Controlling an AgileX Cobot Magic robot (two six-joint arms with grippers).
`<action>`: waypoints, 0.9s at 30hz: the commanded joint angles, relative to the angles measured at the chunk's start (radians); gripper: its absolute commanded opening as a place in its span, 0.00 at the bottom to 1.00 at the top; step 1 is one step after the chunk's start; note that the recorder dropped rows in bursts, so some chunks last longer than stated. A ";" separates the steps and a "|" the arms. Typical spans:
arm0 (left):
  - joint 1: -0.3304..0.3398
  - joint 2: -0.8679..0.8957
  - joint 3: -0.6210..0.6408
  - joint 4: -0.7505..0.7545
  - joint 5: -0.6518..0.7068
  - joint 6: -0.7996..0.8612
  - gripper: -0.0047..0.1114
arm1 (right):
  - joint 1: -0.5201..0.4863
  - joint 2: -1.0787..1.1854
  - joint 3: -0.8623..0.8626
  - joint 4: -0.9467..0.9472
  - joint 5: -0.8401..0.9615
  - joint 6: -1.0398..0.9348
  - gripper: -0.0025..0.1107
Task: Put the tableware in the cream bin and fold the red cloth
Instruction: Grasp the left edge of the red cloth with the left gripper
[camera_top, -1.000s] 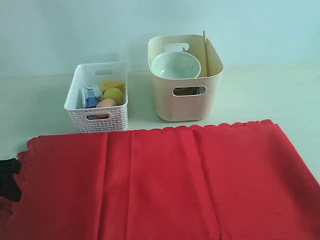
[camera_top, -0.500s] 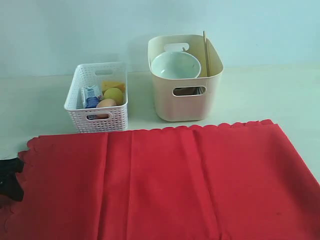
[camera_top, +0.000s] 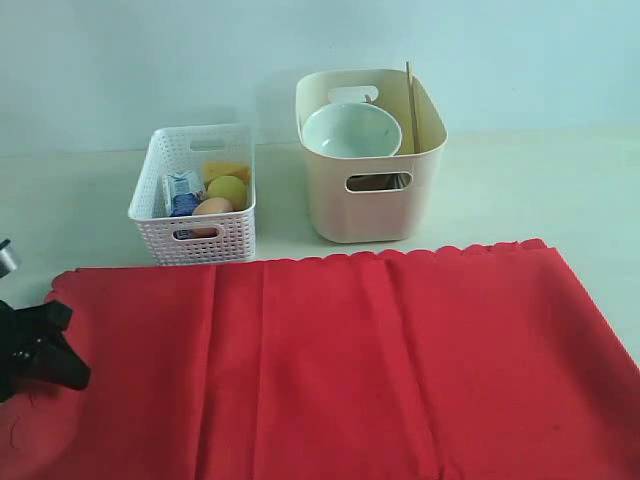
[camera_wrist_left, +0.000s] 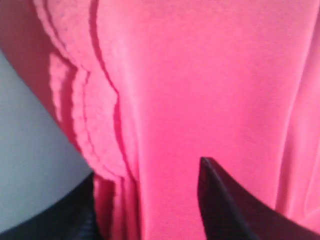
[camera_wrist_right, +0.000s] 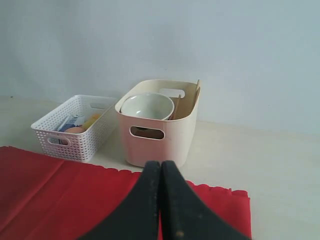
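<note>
Two containers stand behind the red cloth (camera_top: 350, 370), apart from it: a white lattice basket (camera_top: 195, 240) and the cream bin (camera_top: 375, 215), holding a pale green bowl (camera_top: 350, 130) and upright chopsticks (camera_top: 410, 100). The cloth lies flat, long axis left-right. The left gripper (camera_top: 68, 345) is spread astride its scalloped left edge; the right gripper (camera_wrist_right: 160, 200) is pressed together, empty

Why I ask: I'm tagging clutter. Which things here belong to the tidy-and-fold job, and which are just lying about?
Job in hand: red cloth; cream bin; pale green bowl and chopsticks, both already in that bin.

Lying about: white lattice basket and what it holds: blue-white carton, lemon, egg, cheese.
</note>
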 joint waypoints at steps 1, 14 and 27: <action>-0.001 -0.006 -0.031 -0.062 0.093 0.065 0.25 | 0.000 -0.005 0.008 -0.005 -0.005 0.000 0.02; -0.001 -0.116 -0.054 -0.228 0.206 0.190 0.04 | 0.000 0.115 0.008 0.015 -0.012 0.116 0.02; -0.001 -0.270 -0.131 -0.028 0.261 0.029 0.04 | 0.000 0.607 -0.094 0.047 0.004 0.088 0.02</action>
